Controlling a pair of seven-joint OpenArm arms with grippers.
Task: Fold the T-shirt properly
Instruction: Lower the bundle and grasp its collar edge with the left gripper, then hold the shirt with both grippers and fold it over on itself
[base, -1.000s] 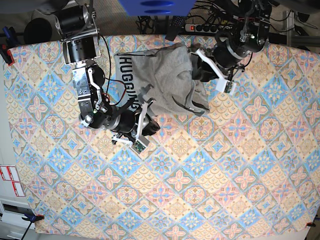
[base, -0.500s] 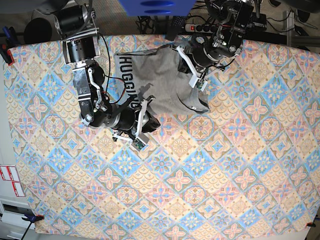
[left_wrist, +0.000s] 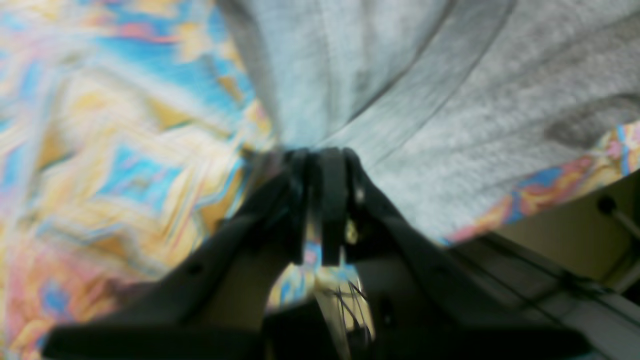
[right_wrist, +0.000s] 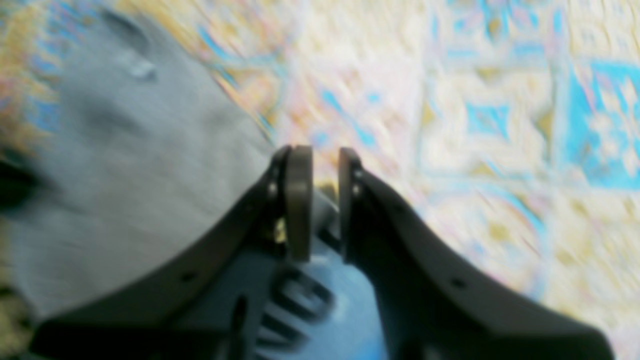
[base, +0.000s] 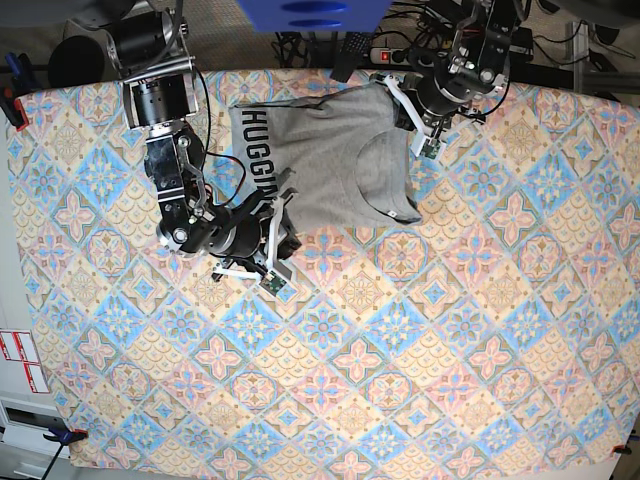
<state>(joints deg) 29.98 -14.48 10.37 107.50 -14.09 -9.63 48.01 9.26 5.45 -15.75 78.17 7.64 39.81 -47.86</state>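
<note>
The grey T-shirt lies at the far side of the patterned tablecloth, spread fairly flat, with black lettering down its left edge. My left gripper is at its far right corner; in the left wrist view the left gripper is shut, pinching the T-shirt. My right gripper is at the near left corner. In the blurred right wrist view the right gripper stands nearly closed, with the T-shirt and its lettering running in between its fingers.
A power strip and cables lie beyond the far table edge, next to a blue object. The table edge runs close beside the left gripper. Bare tablecloth covers the whole near half.
The left gripper went from open to shut on the shirt's far right part and pulled it right, flattening the bunched cloth. The right gripper shifted slightly left with its corner.
</note>
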